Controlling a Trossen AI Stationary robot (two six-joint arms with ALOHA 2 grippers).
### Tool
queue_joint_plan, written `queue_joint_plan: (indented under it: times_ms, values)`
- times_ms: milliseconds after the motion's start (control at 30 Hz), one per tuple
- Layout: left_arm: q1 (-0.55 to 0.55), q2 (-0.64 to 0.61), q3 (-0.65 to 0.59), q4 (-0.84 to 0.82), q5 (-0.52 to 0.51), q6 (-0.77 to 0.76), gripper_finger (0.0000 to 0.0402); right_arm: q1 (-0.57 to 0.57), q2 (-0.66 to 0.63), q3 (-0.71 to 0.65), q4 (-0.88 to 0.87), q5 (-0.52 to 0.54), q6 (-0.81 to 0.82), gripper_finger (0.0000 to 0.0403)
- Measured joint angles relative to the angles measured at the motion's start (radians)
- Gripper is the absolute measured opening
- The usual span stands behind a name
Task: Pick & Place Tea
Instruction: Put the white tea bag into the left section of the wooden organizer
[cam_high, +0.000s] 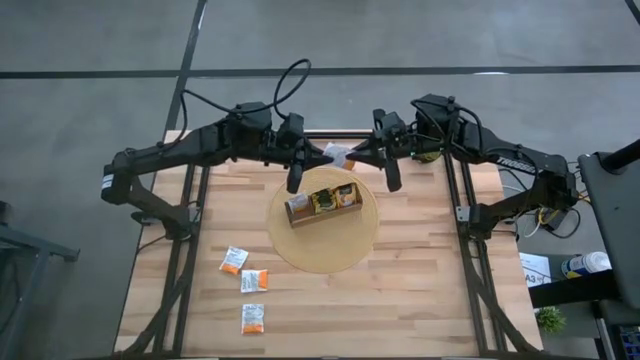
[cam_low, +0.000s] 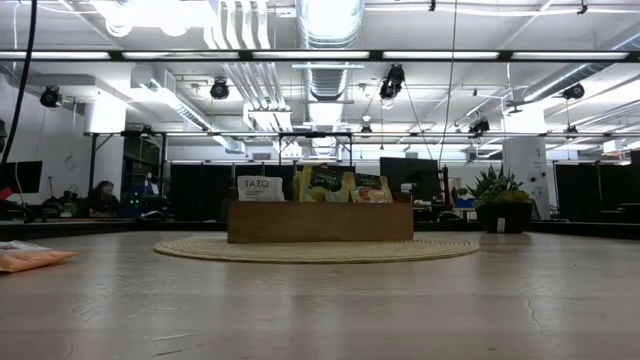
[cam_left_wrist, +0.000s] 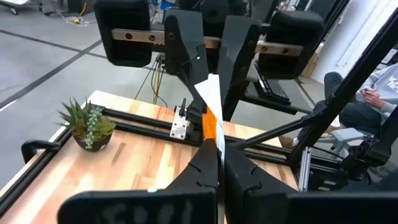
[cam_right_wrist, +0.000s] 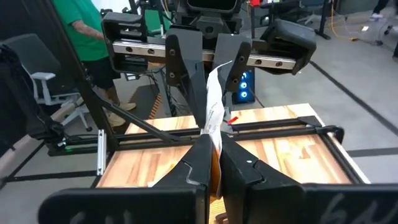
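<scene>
My left claw and right claw both pinch one small white-and-orange paper tea sachet above the counter's far edge; three more sachets lie near-left.

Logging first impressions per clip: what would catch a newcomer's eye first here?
Both claws, left claw and right claw, meet tip to tip above the table's far edge, both shut on one white-and-orange paper tea sachet. Below sits the brown wooden tray on a round woven mat; three loose sachets lie front-left.
</scene>
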Motion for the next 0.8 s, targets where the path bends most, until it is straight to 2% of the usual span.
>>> queue_joint_plan:
  times_ms: [100, 300, 467, 633, 800]
  values:
    - [0.003, -0.008, 0.000, -0.051, 0.001, 0.000, 0.0001, 0.000, 0.000, -0.001, 0.015, 0.000, 0.053, 0.0040]
    - [0.011, -0.031, 0.002, -0.122, 0.001, 0.002, 0.0001, 0.000, -0.019, 0.000, 0.115, -0.069, 0.130, 0.0118]
    - [0.027, -0.033, 0.025, -0.280, 0.001, 0.005, 0.0000, -0.001, -0.063, 0.000, 0.110, -0.082, 0.159, 0.0163]
    - [0.037, -0.022, 0.018, -0.390, -0.003, 0.024, 0.0000, -0.001, -0.118, 0.000, 0.057, -0.071, 0.149, 0.0180]
    - [0.040, 0.010, 0.018, -0.493, -0.020, 0.041, 0.0000, -0.001, -0.175, 0.000, -0.008, -0.068, 0.141, 0.0175]
